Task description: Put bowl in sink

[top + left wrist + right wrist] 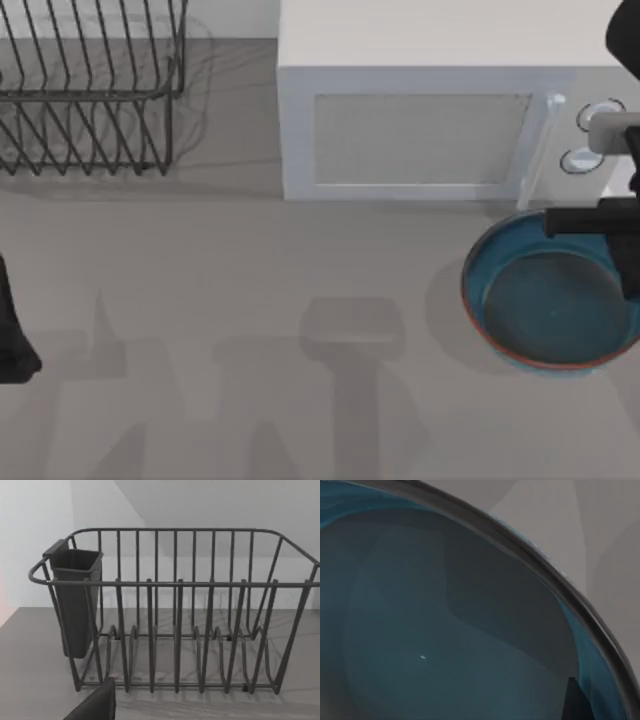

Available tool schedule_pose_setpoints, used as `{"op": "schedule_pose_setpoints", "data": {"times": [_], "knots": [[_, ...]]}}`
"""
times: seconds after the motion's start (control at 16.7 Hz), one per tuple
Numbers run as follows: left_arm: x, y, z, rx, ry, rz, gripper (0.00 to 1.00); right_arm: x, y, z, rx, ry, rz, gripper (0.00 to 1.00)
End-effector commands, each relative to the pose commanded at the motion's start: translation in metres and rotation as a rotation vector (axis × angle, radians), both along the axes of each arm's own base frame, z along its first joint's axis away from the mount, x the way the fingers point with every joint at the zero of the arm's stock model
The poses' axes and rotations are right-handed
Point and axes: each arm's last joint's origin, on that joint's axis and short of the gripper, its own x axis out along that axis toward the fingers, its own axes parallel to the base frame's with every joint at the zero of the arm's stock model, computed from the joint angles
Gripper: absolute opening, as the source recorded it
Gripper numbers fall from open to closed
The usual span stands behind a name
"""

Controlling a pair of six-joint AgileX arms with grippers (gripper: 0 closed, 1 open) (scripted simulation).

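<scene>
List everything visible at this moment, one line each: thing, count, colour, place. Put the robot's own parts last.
bowl: one, glossy blue-teal inside with a thin reddish-brown rim, on the table at the right, in front of the microwave.
microwave: one, white with a pale door panel, a handle and two round knobs, at the back right of the table.
dish rack: one, dark wire, at the back left.
cutlery holder: one, dark grey, hung on one end of the dish rack.
table: one, grey.
right gripper: one, black, over the far rim of the bowl, next to the microwave's knobs.
left arm: one, black, parked at the table's left edge, facing the dish rack.
</scene>
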Motion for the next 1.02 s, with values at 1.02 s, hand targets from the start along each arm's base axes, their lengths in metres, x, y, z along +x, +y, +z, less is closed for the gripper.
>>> {"op": "schedule_pose_setpoints", "data": {"times": [1.02], "knots": [[0.000, 0.000, 0.000, 0.000, 0.000, 0.000, 1.00, 0.042, -0.178, -0.138, 0.216, -0.612, -0.372, 0.00]]}}
